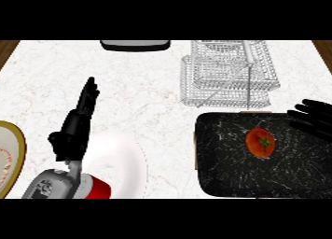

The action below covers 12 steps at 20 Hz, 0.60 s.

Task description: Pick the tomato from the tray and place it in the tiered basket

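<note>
- You see the tomato (260, 143) lying on the black tray (224, 172) at the near right.
- Your right hand (319, 119) is spread over the tray's far right corner, apart from the tomato.
- The tiered basket (227, 74) stands just beyond the tray.
- Your left hand (76, 126) rests open at the left, fingers straight.

Red tomato (260, 143) with green stalk; black tray (224, 172), white-veined; white wire tiered basket (227, 74) behind tray; white marbled surface (141, 93); plain white plate (124, 158); gold-rimmed plate (14, 140).
</note>
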Each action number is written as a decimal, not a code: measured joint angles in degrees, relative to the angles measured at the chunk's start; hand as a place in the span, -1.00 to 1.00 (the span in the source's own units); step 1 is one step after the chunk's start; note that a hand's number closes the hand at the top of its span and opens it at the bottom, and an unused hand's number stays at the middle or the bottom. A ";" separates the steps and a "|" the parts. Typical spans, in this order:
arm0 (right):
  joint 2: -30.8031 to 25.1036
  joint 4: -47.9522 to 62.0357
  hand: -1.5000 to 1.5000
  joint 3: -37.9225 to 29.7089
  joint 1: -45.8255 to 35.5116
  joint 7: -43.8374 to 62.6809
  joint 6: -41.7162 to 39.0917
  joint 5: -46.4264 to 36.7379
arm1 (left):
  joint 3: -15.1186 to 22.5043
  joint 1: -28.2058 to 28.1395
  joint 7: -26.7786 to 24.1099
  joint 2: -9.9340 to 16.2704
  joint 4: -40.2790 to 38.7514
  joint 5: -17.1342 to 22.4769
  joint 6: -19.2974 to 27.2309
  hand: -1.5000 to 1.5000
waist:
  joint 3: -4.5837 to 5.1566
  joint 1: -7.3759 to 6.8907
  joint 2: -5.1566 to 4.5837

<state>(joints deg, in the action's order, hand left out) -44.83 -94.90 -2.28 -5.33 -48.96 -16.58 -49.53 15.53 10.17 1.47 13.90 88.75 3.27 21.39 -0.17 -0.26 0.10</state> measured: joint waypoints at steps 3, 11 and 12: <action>1.16 1.68 -1.00 1.27 -0.21 -1.04 0.98 -1.04 | -0.59 0.53 0.30 -0.93 -0.59 -0.69 -0.31 0.00 | -0.03 0.06 0.02; 3.77 4.27 -1.00 3.72 -2.63 -1.70 1.42 -2.97 | -1.85 -0.31 0.16 -2.58 0.02 -2.47 -1.56 0.00 | -0.07 0.11 0.08; 3.85 4.19 -1.00 3.85 -2.52 -1.74 1.39 -3.21 | -1.56 -1.19 0.47 -2.79 1.00 -3.00 -1.42 0.00 | -0.05 0.10 0.09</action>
<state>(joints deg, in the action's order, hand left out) -40.98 -90.72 1.57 -7.85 -50.70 -15.19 -52.74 13.96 8.98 1.94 11.11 89.75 0.26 19.97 -0.22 -0.16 0.19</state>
